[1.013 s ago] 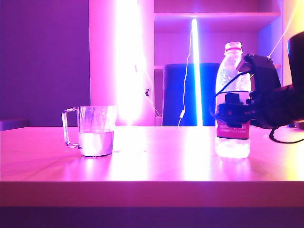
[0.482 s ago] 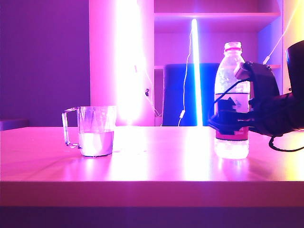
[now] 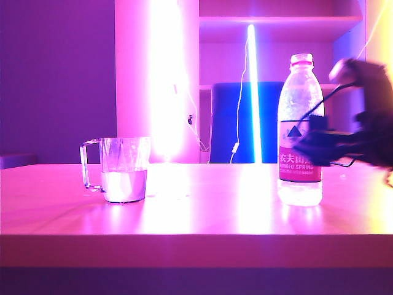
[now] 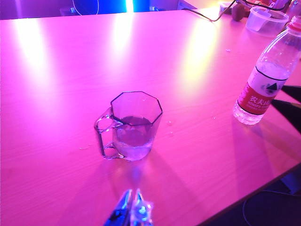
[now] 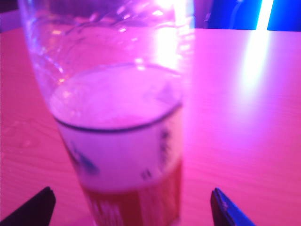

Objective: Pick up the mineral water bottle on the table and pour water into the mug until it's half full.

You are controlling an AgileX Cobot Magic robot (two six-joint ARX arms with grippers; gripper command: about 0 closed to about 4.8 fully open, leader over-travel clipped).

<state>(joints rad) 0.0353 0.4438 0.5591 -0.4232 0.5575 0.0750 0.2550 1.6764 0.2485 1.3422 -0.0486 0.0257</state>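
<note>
bottle point(image 5: 122, 141) between spread right claw point(image 5: 131, 207) tips (untouched)

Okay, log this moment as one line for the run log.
mineral water bottle: upright on table, released | mug: holds water | right gripper: open, beside bottle | left gripper: shut, above table near mug

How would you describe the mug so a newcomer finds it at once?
On the pink-lit table, look left, well away from the tall bottle. The mug is short, clear and faceted, with a squarish handle and water in its lower part.

mineral water bottle point(image 3: 299, 123) label, "NONGFU SPRING"
</note>
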